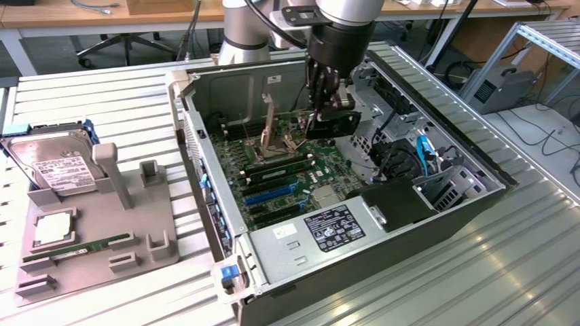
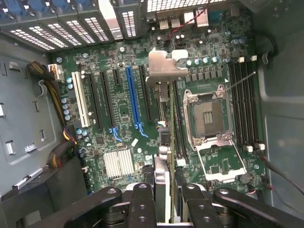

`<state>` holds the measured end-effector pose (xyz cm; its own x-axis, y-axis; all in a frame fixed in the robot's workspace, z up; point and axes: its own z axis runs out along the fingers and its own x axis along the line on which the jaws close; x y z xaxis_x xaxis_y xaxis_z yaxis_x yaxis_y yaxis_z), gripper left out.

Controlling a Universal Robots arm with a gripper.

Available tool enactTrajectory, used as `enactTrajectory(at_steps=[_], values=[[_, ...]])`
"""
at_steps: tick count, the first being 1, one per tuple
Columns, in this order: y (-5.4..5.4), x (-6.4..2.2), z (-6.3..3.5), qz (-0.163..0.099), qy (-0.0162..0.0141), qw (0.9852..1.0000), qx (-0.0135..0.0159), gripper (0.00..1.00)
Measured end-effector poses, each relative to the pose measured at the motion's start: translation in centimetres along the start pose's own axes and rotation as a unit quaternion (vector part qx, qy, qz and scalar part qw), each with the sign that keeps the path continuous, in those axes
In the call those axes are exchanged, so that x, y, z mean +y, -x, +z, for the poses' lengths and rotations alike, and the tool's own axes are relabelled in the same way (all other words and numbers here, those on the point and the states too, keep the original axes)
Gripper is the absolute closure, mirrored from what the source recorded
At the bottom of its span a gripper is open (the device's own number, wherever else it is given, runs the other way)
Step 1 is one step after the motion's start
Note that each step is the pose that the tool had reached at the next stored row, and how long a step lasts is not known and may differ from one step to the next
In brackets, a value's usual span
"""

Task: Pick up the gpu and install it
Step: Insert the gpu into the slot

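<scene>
Closest to you in the wrist view, the gripper [image 2: 165,202] is clenched on the gpu [image 2: 161,178], held edge-on over the motherboard [image 2: 118,118], with its silver bracket [image 2: 166,66] toward the rear slots. Across the exterior view from its left, the hard drive [image 1: 54,170] and RAM stick [image 1: 77,248] sit on the grey holder [image 1: 100,272]. Next is the open case [image 1: 390,265], with the gripper hanging inside it.
</scene>
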<state>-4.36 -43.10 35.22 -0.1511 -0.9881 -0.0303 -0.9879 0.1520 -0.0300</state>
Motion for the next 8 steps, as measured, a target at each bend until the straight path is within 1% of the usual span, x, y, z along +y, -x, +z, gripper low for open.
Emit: enactTrajectory(at_steps=[8], values=[[0.00,0.00,0.00,-0.018,0.0006,0.9998,-0.0005,0.73]])
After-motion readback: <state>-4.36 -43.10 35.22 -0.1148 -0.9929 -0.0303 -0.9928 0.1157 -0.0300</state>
